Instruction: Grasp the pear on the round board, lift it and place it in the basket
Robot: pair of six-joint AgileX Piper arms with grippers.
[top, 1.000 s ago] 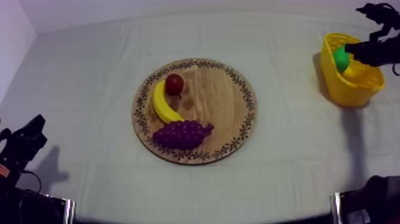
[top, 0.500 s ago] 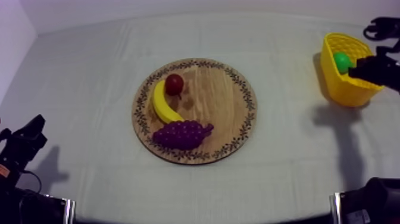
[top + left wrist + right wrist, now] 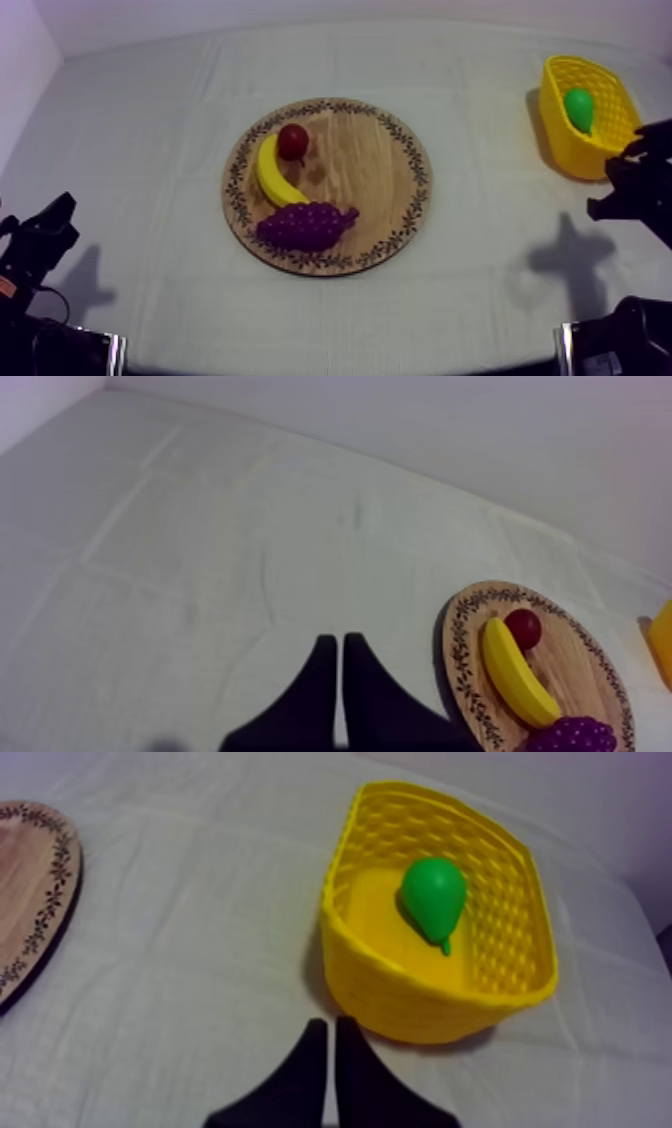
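A cloth-covered table (image 3: 150, 130) bears the round wooden board (image 3: 375, 170), which carries a banana (image 3: 268, 178), a bunch of grapes (image 3: 300, 225) and a small red fruit (image 3: 293, 141). At the table's right side, the yellow basket (image 3: 562, 150) holds the green pear (image 3: 578, 108). The right gripper (image 3: 327, 1022), fingers pressed together and empty, hovers just outside the basket's near wall, apart from the pear. The left gripper (image 3: 335, 638), likewise closed on nothing, hangs over bare cloth near the board.

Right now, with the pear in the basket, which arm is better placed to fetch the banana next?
Probably left. The banana lies on the left half of the wooden board, nearer the left tool, shut. The right tool, also shut, sits beside the yellow basket, farther off.
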